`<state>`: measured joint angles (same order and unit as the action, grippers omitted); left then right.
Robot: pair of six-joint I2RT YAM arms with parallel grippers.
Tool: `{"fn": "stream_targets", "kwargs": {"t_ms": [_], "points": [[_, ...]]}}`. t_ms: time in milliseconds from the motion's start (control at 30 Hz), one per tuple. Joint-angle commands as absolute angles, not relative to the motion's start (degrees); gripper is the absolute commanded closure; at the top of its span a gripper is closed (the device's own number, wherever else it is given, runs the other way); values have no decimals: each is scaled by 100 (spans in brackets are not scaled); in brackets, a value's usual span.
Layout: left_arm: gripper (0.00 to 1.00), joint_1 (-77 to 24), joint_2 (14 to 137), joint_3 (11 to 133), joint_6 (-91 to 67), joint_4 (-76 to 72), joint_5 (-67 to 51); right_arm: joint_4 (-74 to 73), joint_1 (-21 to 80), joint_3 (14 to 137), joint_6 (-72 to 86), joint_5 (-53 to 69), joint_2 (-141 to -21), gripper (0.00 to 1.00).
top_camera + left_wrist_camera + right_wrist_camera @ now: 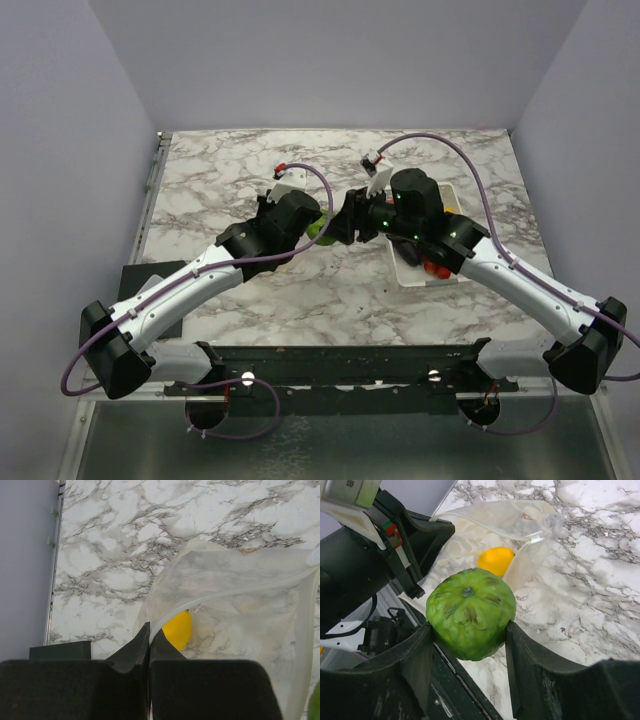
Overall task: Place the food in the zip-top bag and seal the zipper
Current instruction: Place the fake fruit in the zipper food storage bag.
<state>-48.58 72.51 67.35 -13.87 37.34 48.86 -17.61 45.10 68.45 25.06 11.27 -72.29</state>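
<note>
Left gripper point(149, 636) is pinched tight on the rim of the zip-top bag point(240, 605), lifting its mouth open on the marble table point(110, 540). A yellow lemon point(178, 629) sits inside. Right gripper point(469, 639), jaws half-spread, clasps the green fruit point(470, 605) just before that opening, seemingly ready to feed it in.

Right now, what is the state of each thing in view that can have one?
left gripper: shut on the zip-top bag at its mouth edge.
right gripper: shut on the green fruit.
zip-top bag: mouth open.
zipper: unsealed.
yellow lemon: inside the bag.
green fruit: not yet in the bag.
</note>
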Motion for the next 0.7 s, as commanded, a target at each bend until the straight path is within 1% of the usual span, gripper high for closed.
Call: {"fn": "stream_targets", "kwargs": {"t_ms": [0,233,533,567,667], "points": [[100,-4817,7102,6697,-1368,3665,4759,-1339,4667,7137,2558,986,-7476,68],[100,-4800,7060,6706,-1380,3665,4711,-1128,4786,7264,2632,947,-7889,68],[100,-4758,6996,6715,-1397,3657,4633,-1068,4898,7453,2646,616,-8400,67],[100,-4754,6984,6722,-1396,3657,4623,-1078,4910,7480,2642,554,-8458,65],[100,-4742,6996,6715,-1395,3647,4595,-1114,4969,7558,2617,309,-8635,55]]}}
